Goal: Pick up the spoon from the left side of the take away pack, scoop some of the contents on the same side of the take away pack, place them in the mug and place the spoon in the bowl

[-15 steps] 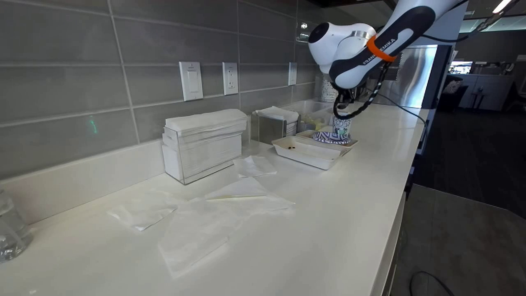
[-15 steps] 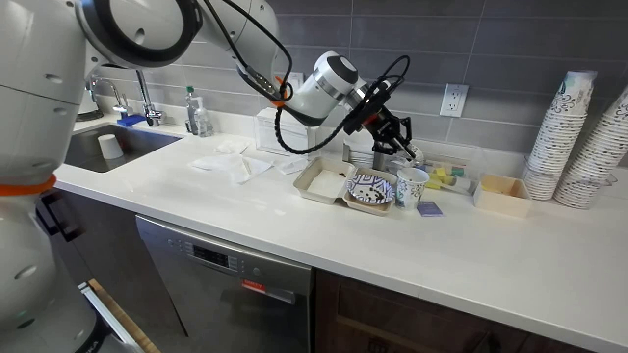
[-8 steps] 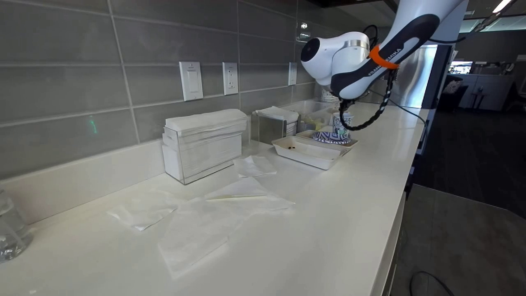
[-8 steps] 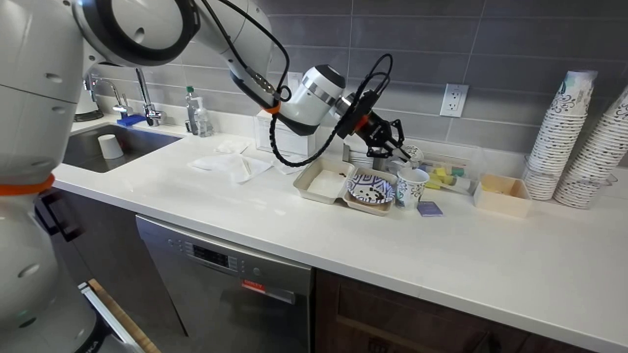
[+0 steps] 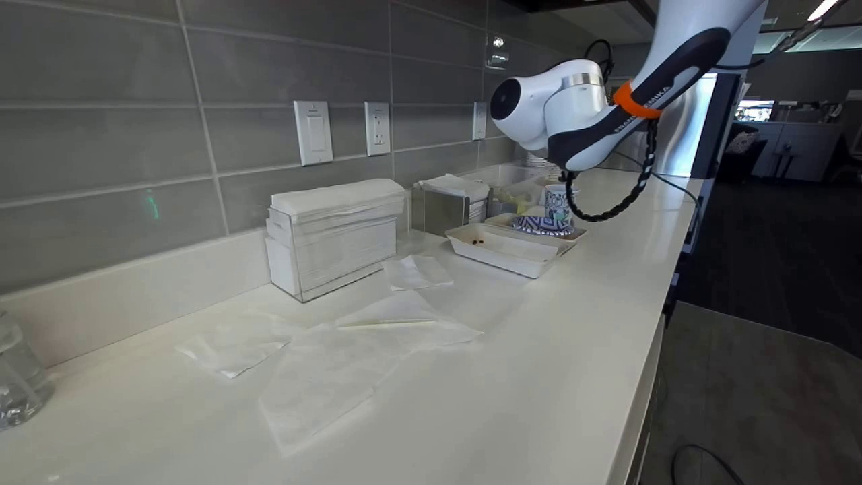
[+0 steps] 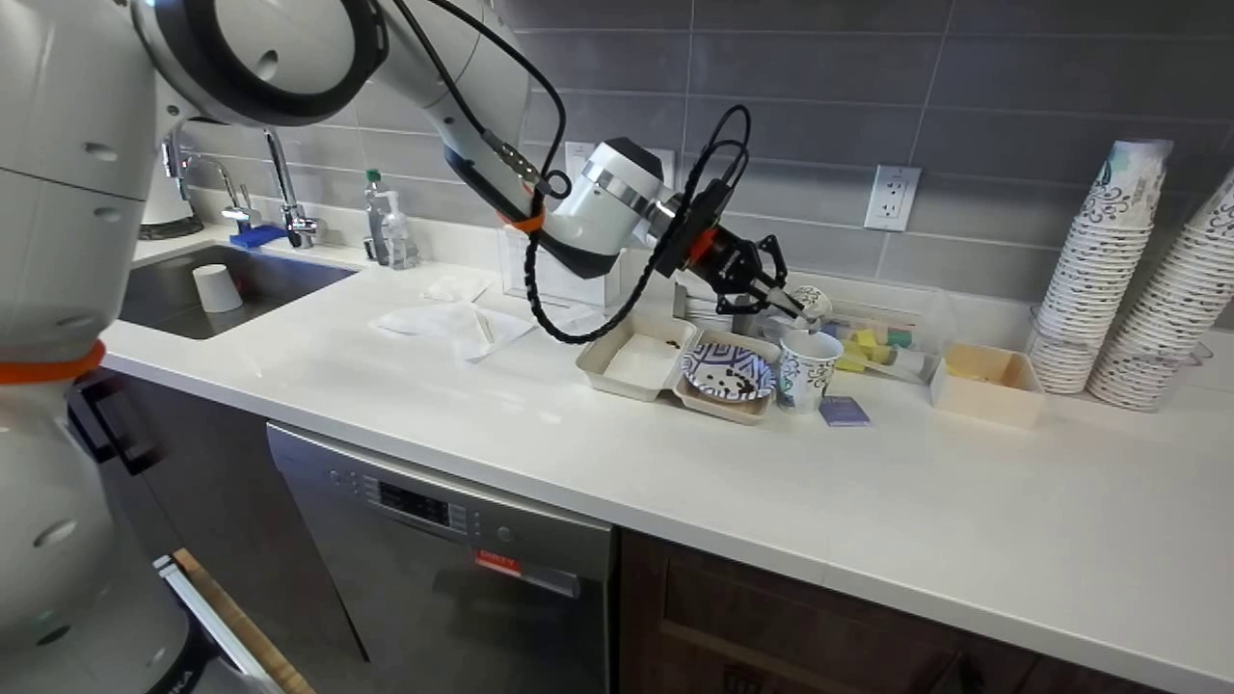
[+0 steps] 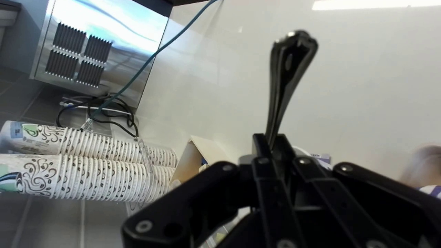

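Hand (image 6: pixel 590 217) has tilted over the past second, pulled back a little; fingers (image 7: pixel 262 148) clenched on spoon (image 7: pixel 280 86), beside or above mug (image 6: pixel 808 371), can't tell which. Bowl (image 6: pixel 713 357) sits unmoved in pack (image 6: pixel 641 364). Likely lining up to tip into mug; spoon's load unclear

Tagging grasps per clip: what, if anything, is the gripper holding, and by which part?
Likely the spoon, pinched by the gripper on its narrow stem; which end protrudes is unclear.
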Tool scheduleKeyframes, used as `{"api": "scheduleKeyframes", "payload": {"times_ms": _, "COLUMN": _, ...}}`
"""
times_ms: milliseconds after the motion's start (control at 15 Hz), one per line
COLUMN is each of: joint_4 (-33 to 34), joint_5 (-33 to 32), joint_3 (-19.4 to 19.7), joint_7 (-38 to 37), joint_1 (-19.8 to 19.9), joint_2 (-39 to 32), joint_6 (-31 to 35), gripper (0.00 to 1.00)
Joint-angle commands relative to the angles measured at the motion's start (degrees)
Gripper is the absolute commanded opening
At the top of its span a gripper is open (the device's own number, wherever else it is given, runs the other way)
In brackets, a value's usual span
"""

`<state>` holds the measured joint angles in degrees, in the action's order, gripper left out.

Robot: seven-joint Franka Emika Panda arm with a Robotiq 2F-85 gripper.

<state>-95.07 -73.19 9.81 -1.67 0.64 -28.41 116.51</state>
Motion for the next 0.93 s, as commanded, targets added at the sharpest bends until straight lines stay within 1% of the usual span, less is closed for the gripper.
{"api": "scheduleKeyframes", "payload": {"times_ms": 0, "joint_4": -1.66, "joint_5": 1.64, "joint_3": -2.58, "joint_7": -0.41, "joint_1": 1.98, "joint_2": 3.09, "joint_6": -0.3, "gripper": 0.02}}
{"api": "scheduleKeyframes", "payload": {"times_ms": 200, "joint_4": -2.38, "joint_5": 2.83, "joint_3": -3.4, "joint_7": 0.3, "joint_1": 2.59, "joint_2": 6.16, "joint_6": -0.22, "gripper": 0.02}}
{"api": "scheduleKeyframes", "payload": {"times_ms": 267, "joint_4": -2.62, "joint_5": 4.2, "joint_3": -3.86, "joint_7": 1.1, "joint_1": 3.0, "joint_2": 7.25, "joint_6": -0.12, "gripper": 0.02}}
{"api": "scheduleKeyframes", "payload": {"times_ms": 333, "joint_4": -2.78, "joint_5": 6.39, "joint_3": -4.47, "joint_7": 2.53, "joint_1": 3.57, "joint_2": 8.23, "joint_6": 0.36, "gripper": 0.02}}
{"api": "scheduleKeyframes", "payload": {"times_ms": 400, "joint_4": -3.18, "joint_5": 10.79, "joint_3": -5.57, "joint_7": 4.93, "joint_1": 4.77, "joint_2": 9.38, "joint_6": 2.44, "gripper": 0.02}}
{"api": "scheduleKeyframes", "payload": {"times_ms": 467, "joint_4": -3.69, "joint_5": 13.32, "joint_3": -6.03, "joint_7": 6.43, "joint_1": 5.18, "joint_2": 10.26, "joint_6": 3.73, "gripper": 0.02}}
{"api": "scheduleKeyframes", "payload": {"times_ms": 733, "joint_4": -7.77, "joint_5": 23.48, "joint_3": -7.87, "joint_7": 11.92, "joint_1": 5.67, "joint_2": 13.82, "joint_6": 9.93, "gripper": 0.02}}
{"api": "scheduleKeyframes", "payload": {"times_ms": 867, "joint_4": -8.92, "joint_5": 29.84, "joint_3": -8.48, "joint_7": 15.77, "joint_1": 5.97, "joint_2": 13.81, "joint_6": 12.23, "gripper": 0.02}}
